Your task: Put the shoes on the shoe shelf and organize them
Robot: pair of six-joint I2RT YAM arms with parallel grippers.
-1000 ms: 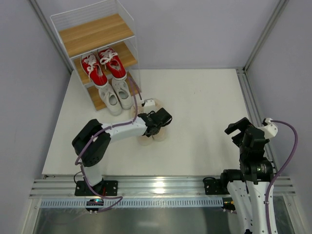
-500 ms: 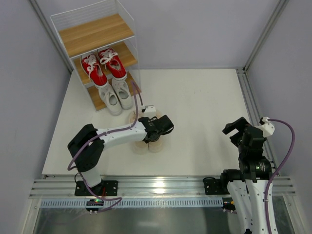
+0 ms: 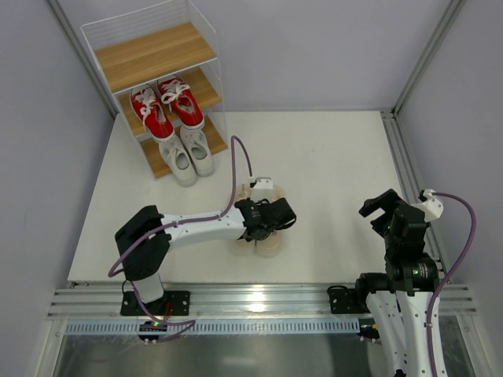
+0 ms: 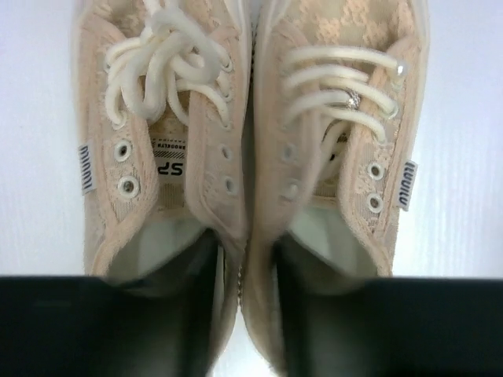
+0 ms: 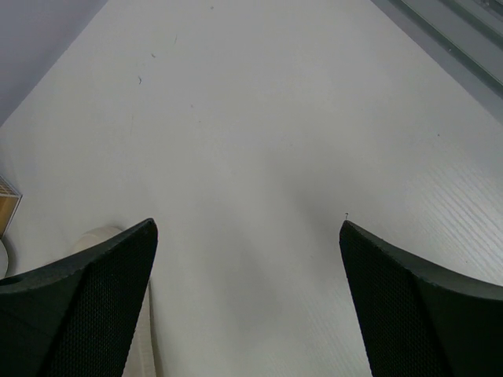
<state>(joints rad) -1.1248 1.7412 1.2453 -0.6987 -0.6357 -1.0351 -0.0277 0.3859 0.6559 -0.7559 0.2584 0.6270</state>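
My left gripper [image 4: 245, 275] was opening, letting go of the cream-beige shoes' inner sides, with one finger down in each shoe. The pair sat on the table [image 3: 330, 157], near the middle. The shoe shelf [image 3: 157, 55] stood well apart at the far left, with the red shoes [image 3: 165, 106] on its middle board and the white shoes [image 3: 189, 153] on the bottom one. My right gripper [image 5: 248, 225] hung spread wide, holding nothing, on the right.

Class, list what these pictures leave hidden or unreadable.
Beige shoes: top view, the left gripper covers most of them.
Their toes: left wrist view, cut off by the top edge.
Inner label: left wrist view, the shoe's laced flaps hide part of it.
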